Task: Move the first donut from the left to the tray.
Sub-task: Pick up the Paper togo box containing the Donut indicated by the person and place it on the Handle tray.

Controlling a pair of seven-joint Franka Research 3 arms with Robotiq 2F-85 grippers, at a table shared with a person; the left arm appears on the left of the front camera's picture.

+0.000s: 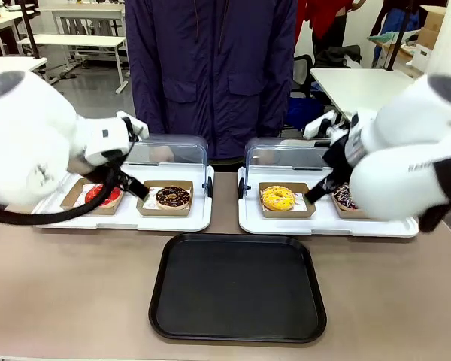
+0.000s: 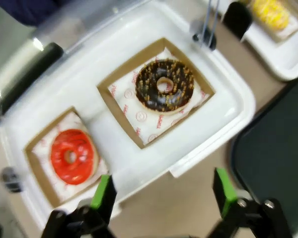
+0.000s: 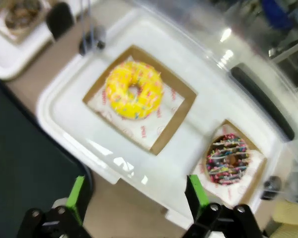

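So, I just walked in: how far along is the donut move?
Done: nothing yet; the red donut sits in its box and the black tray holds no donut. In hand: the left gripper hovers open near that donut. Left: grasp, lift, set on the tray.

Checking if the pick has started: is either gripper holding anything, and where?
Nothing is held. The left gripper and right gripper both stand open and empty; the red donut lies untouched.

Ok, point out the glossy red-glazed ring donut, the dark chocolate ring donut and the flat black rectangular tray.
red-glazed ring donut (image 2: 83, 148): left wrist view, glaze.
chocolate ring donut (image 2: 146, 93): left wrist view, glaze.
black tray (image 1: 237, 289): front view, bare floor.
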